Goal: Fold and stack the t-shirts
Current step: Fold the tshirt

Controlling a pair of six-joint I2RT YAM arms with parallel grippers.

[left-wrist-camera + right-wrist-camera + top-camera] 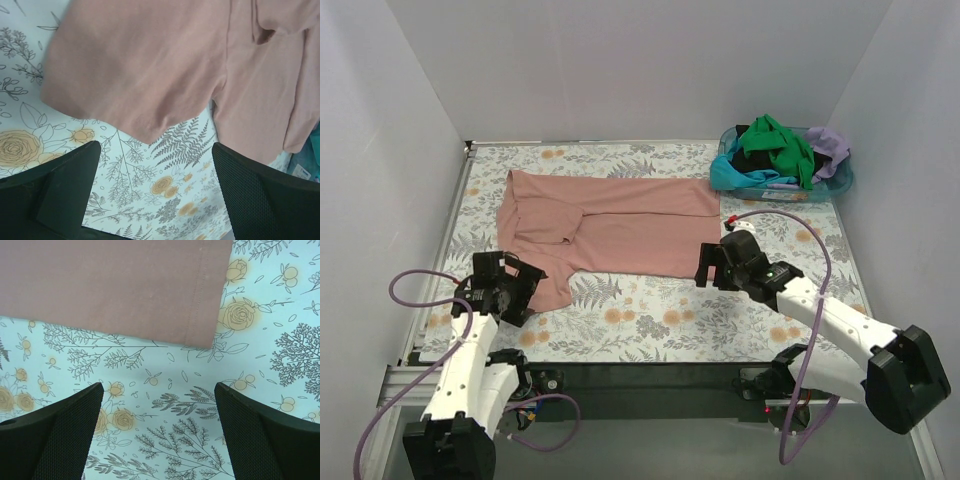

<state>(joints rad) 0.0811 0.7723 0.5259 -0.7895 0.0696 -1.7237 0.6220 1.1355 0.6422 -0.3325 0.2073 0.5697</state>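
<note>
A dusty pink t-shirt (pixel 610 222) lies spread across the flowered table, folded lengthwise, one sleeve hanging toward the near left. My left gripper (pixel 512 287) is open and empty just short of that sleeve (pixel 135 75). My right gripper (pixel 712 262) is open and empty just short of the shirt's near right hem corner (pixel 200 320). Green (pixel 782 147), black (pixel 756 160), turquoise (pixel 730 175) and lilac (pixel 830 148) shirts lie heaped at the back right.
The heap sits in a blue plastic basket (pixel 842 186) in the back right corner. White walls close the table at the left, back and right. A purple cable (pixel 420 290) loops beside the left arm.
</note>
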